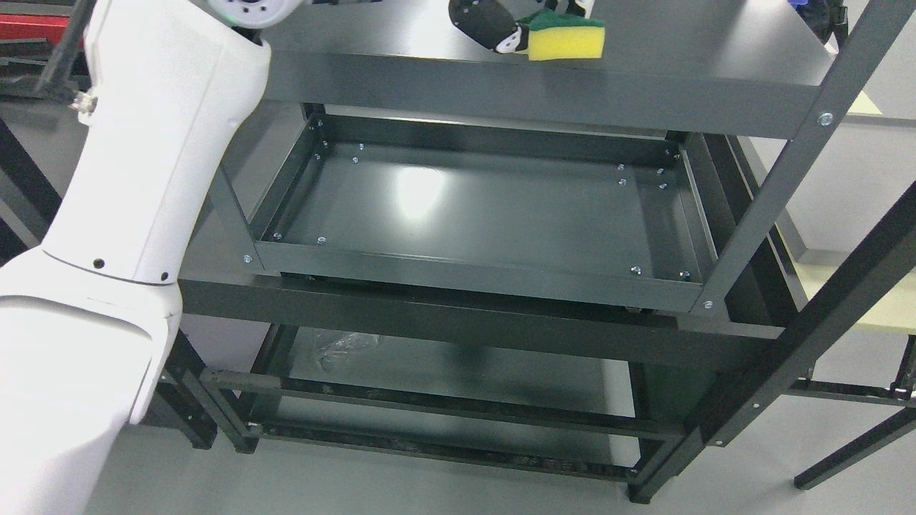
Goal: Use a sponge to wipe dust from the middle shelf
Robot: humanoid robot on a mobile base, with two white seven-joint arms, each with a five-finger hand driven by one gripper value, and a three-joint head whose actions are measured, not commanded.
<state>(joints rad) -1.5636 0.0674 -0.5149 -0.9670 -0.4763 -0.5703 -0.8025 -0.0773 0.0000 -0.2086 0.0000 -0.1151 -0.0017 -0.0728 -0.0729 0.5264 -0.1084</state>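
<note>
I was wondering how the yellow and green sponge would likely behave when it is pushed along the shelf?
The sponge looks like soft foam, so it probably squashes and weighs little. Its flat block shape should slide, not roll. The glossy shelf likely offers little drag.

The left arm (136, 179) is clad in smooth, glossy white shells, with two small dark screw holes near a seam. The hand (494, 27) has dark, rounded fingers with white tips.
</note>
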